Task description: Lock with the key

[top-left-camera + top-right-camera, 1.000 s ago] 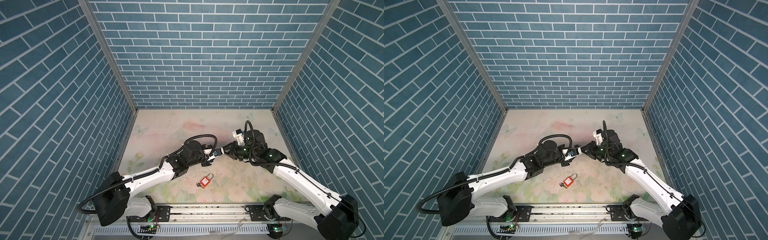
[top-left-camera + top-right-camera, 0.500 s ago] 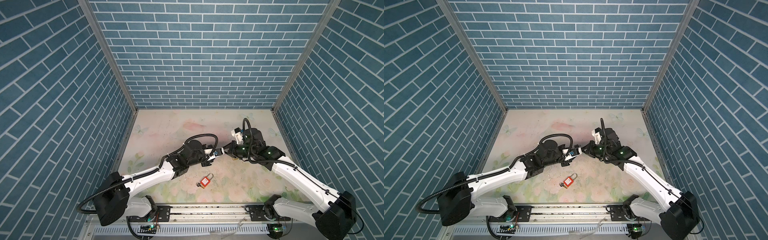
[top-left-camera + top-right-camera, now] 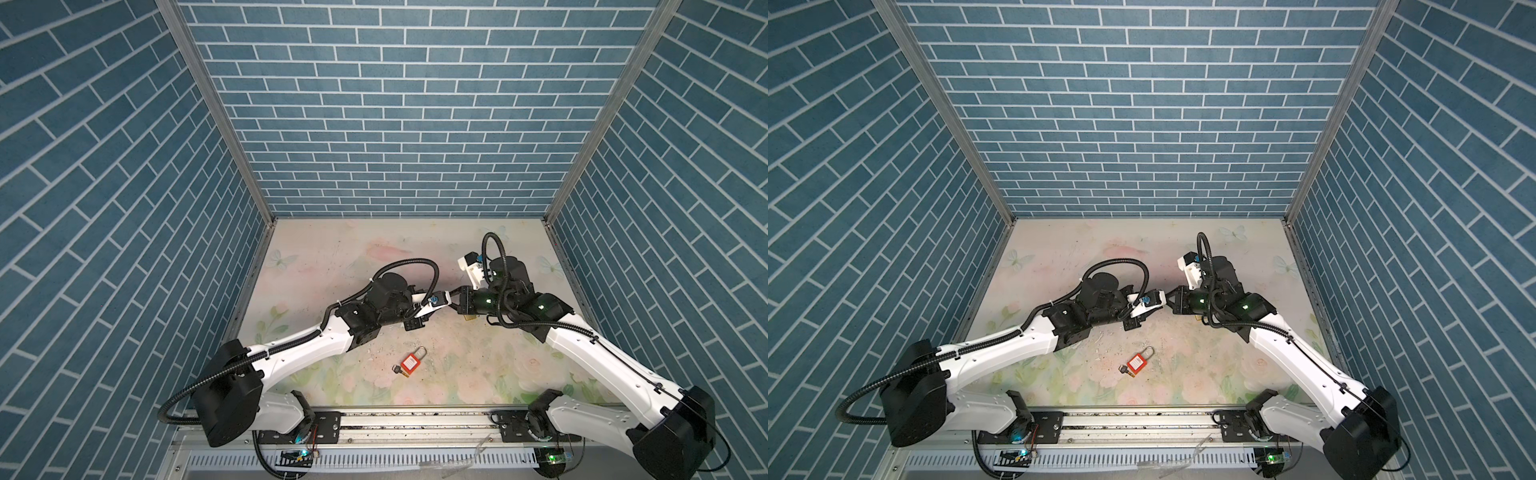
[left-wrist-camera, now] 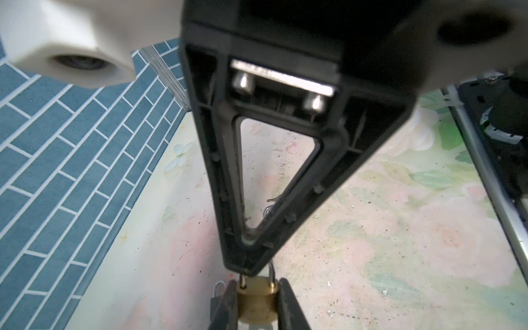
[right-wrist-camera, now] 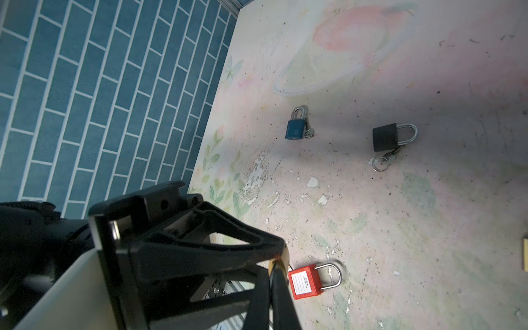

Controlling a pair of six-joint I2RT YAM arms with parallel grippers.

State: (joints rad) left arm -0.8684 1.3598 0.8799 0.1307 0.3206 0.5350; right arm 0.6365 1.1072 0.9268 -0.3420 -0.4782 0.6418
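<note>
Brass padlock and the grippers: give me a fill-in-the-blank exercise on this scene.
The left gripper clamps the brass padlock by its ___.
The right gripper, jaws shut, meets it at the ___.
The padlock bearing a white label, lying on the table, is ___.
Missing words: body; shackle; red.

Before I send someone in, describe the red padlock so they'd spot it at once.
On the flowery table, look toward the metal rail at the front, about midway along it. The red padlock lies flat there. Unlike the blue padlock and the black padlock, it carries a white label.
</note>
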